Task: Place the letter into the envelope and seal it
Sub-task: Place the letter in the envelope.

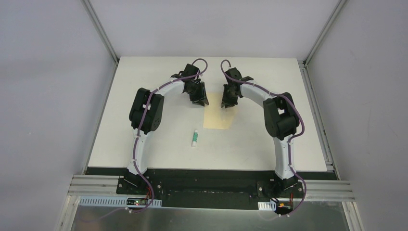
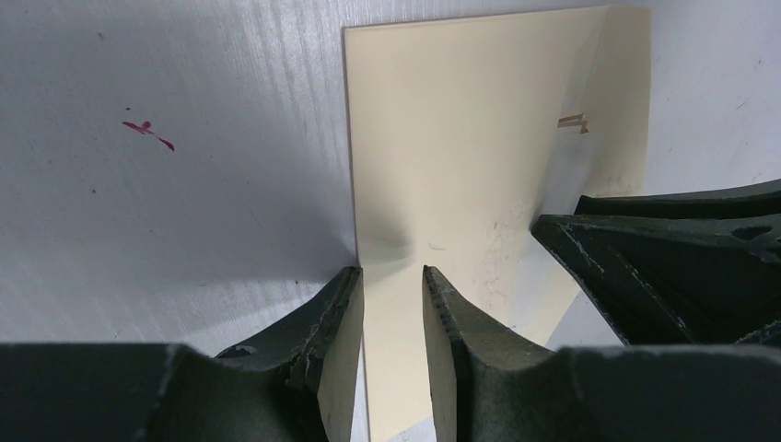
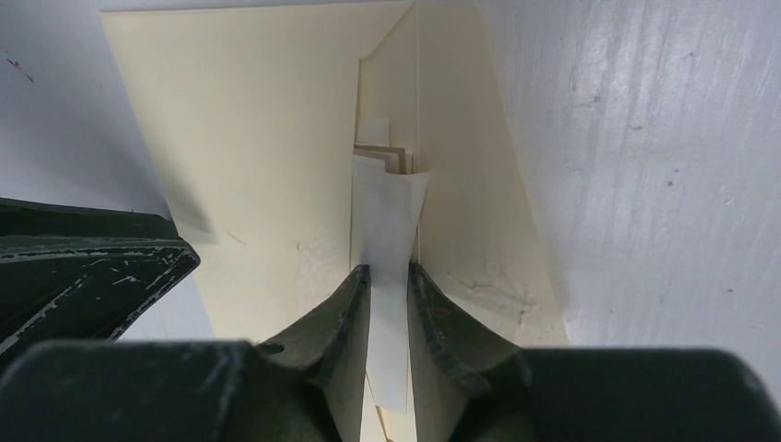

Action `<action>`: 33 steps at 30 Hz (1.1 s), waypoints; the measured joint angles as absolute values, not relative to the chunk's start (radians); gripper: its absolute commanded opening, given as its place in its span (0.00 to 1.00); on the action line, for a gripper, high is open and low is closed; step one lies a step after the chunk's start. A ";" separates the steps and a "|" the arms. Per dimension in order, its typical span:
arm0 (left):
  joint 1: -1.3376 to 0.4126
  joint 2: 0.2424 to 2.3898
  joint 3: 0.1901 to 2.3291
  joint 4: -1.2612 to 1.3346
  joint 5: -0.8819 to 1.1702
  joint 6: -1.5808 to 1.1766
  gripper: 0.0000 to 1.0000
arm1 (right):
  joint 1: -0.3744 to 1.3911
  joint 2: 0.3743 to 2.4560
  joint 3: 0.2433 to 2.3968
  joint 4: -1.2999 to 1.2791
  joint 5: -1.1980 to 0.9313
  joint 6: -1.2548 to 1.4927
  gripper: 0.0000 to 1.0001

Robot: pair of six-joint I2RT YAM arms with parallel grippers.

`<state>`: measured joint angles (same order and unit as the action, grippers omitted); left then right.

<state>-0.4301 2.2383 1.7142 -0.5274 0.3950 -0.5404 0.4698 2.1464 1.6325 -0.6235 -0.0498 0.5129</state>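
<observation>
Apparently mid-insertion. Pinching the letter [image 3: 387,216] in the right gripper [image 3: 389,272], jaws nearly closed on it, far end at the mouth of the envelope [image 1: 217,119], flat on the table [image 1: 144,120]. Straddling the envelope's left edge with the left gripper [image 2: 391,276], gap narrow; gripping or just pressing, cannot tell. Next: push letter deeper, keep mouth open. Both arms stretched forward, wrists tipped down, close together.
</observation>
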 measured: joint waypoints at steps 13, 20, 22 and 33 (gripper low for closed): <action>-0.430 2.239 1.714 -0.527 0.395 -0.542 0.31 | 0.468 2.146 1.633 -0.624 -0.049 0.517 0.27; -0.430 2.239 1.714 -0.527 0.395 -0.544 0.32 | 0.467 2.126 1.633 -0.631 -0.049 0.514 0.31; -0.430 2.239 1.714 -0.526 0.395 -0.544 0.34 | 0.465 2.114 1.633 -0.635 -0.049 0.513 0.32; -0.430 2.231 1.724 -0.528 0.395 -0.534 0.46 | 0.456 2.008 1.632 -0.659 -0.045 0.500 0.38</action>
